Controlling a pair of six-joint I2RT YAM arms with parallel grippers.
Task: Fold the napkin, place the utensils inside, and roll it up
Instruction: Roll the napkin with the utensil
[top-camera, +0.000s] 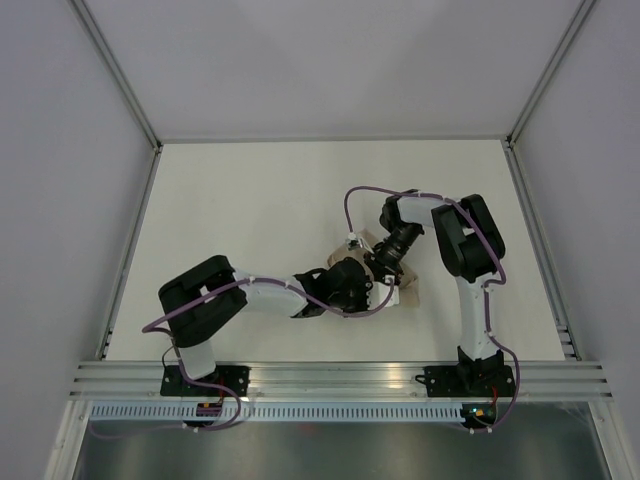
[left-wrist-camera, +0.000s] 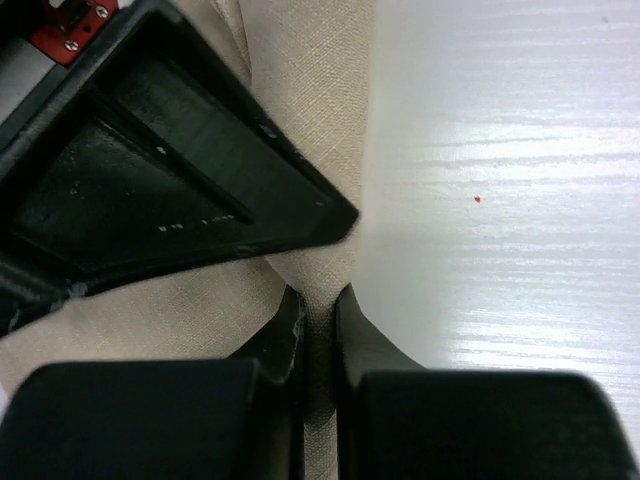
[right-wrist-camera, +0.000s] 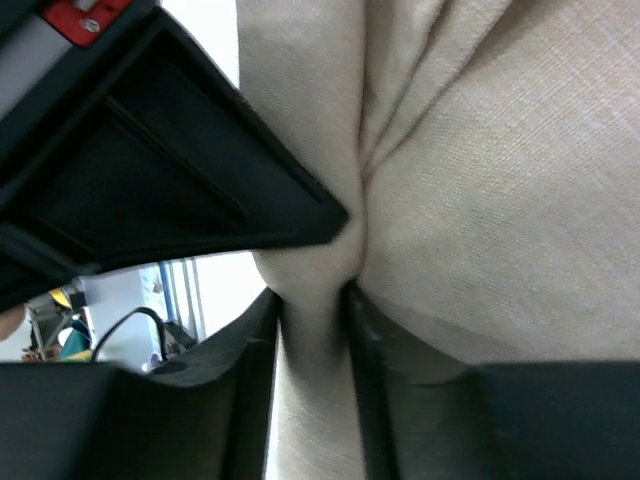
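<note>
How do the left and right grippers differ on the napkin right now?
The left gripper has its jaws almost together on a thin fold of the napkin; the right gripper has its jaws wider, around a thicker bunch. The left gripper's camera shows bare table beside the cloth; the right gripper's also shows some table, with clutter beyond. Both have napkin in their jaws.

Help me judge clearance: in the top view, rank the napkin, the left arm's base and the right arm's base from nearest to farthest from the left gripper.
1. The napkin, pinched by the left gripper, mid-table.
2. The right arm's base, near edge, to the right.
3. The left arm's base, near edge, farther off to the left.
</note>
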